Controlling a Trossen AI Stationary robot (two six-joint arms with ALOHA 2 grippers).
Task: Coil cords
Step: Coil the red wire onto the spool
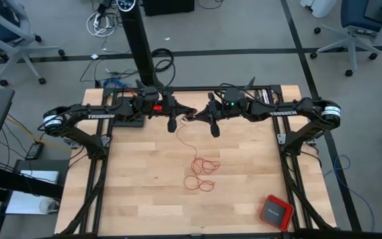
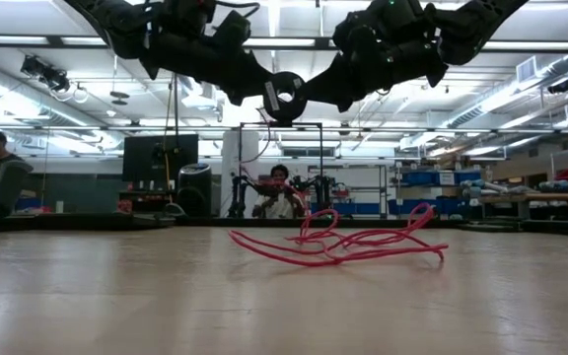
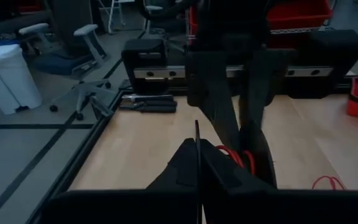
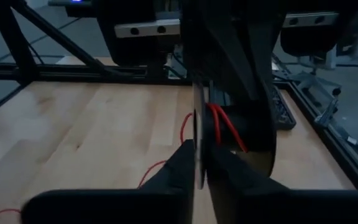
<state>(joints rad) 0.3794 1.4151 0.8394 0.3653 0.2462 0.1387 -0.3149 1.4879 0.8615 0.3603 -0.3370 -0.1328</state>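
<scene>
Two dark arms raised above the wooden surface, meeting near its 12 o'clock edge. Left claw clenched, fingers pressed flat together in its own wrist view, at roughly 11 o'clock from the surface's middle. Right claw close beside it, at about 1 o'clock; fingers nearly together in the right wrist view, though cannot tell for sure whether clenched or slightly released. Between the two claws, a few turns of thin red cord visible wrapped near the fingers in both wrist views; cannot tell which claw, if either, grips it. From there, a single strand hanging down toward 6 o'clock, ending in loose tangled loops lying on the surface just past the middle. Same loops seen low and flat in the level view. Red square box with dark top resting near the 5 o'clock corner, well apart from the loops. Person seated far behind in the room.
</scene>
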